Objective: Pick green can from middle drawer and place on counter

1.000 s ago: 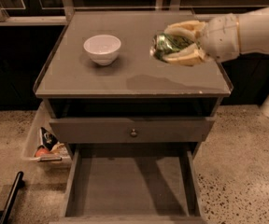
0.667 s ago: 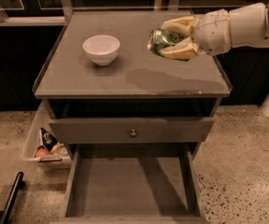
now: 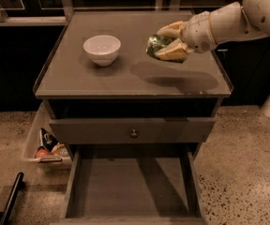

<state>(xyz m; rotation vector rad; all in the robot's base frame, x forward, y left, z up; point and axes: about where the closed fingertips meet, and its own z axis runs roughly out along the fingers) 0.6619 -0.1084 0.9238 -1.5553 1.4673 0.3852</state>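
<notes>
End effector (image 3: 171,44): fingers closed around the green can, held over the right half of the worktop; the arm reaches in from the upper right.
Green can (image 3: 155,45): gripped and tilted, in the air above the worktop, its shadow on the surface below and to the right.
Change from 1 s ago: end effector and can have shifted a little left, toward the white bowl; more of the arm shows at the upper right.
Worktop (image 3: 121,76): carries only 1 resting thing, the bowl.
White bowl (image 3: 102,48): upright on the left half, in the same spot as before, apart from the can.
Middle drawer (image 3: 130,184): pulled out as before, flat floor in view.
Drawer front with knob (image 3: 134,130): just above the open drawer, unchanged.
</notes>
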